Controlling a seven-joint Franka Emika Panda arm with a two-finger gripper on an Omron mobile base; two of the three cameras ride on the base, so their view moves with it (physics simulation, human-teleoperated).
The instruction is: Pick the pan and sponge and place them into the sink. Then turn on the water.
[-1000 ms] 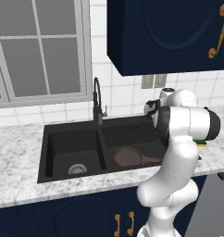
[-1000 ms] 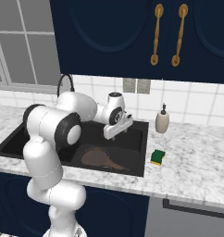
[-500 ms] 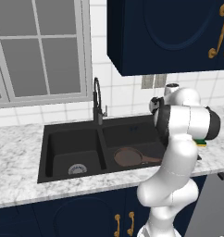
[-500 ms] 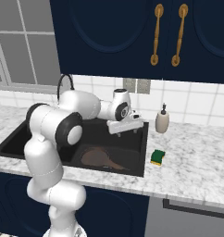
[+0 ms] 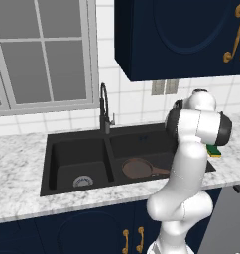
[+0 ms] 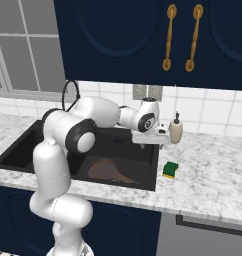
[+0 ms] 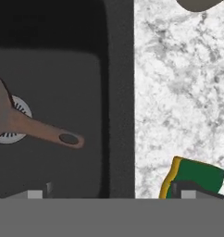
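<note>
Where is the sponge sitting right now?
The sponge lies on the marble counter just right of the sink rim, in front of the soap dispenser; the pan is already in the right basin.

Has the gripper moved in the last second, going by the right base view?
Yes. The gripper has swung right from over the sink to its right rim, now beside the soap bottle and nearer the sponge.

I log the sink [image 5: 77, 149] as matt black with a metallic silver drain [image 7: 12, 121], and the tabletop [image 7: 183, 92] as smooth grey-veined white marble. The pan [image 5: 137, 168] reads as matt reddish-brown, its handle [image 7: 44, 131] a smooth lighter brown. The sponge [image 7: 195, 175] I list as soft yellow foam under a coarser green scrubbing layer.
</note>
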